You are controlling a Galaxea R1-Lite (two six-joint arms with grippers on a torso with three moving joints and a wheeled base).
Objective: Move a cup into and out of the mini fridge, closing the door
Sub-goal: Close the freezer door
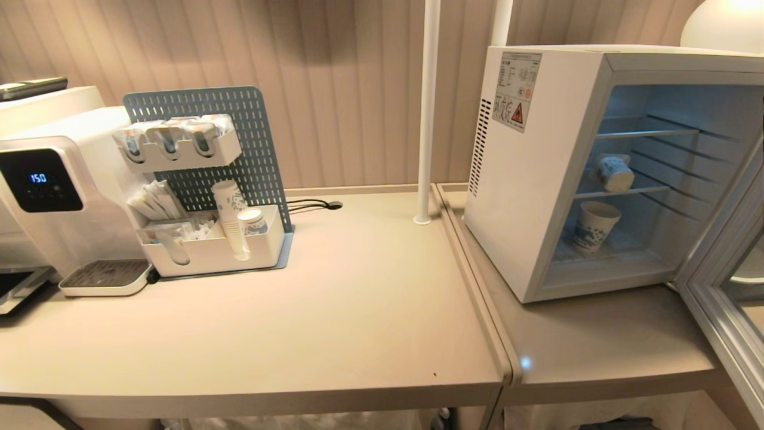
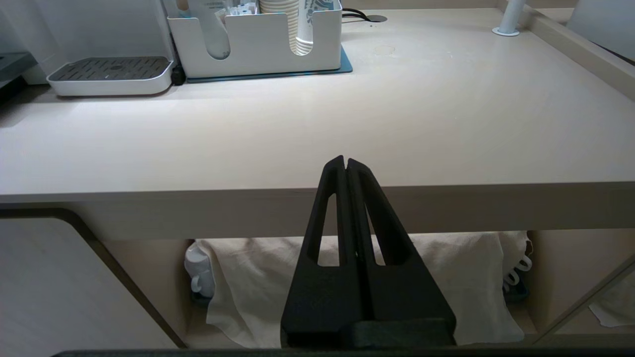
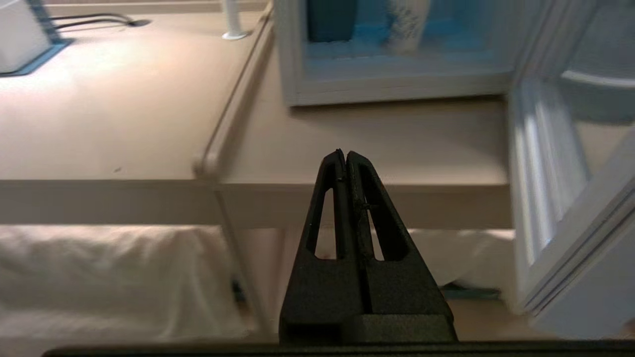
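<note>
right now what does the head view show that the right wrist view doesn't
Only the head view shows the small cup on the fridge's middle shelf, the water machine and the rack of paper cups. Only the right wrist view shows the right gripper, fingers shut, low before the table edge. Both show the open door and the paper cup on the fridge floor.

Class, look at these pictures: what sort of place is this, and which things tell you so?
Probably an office or hotel drinks corner: a hot water dispenser, an organiser with paper cups and sachets, and an open mini fridge.
</note>
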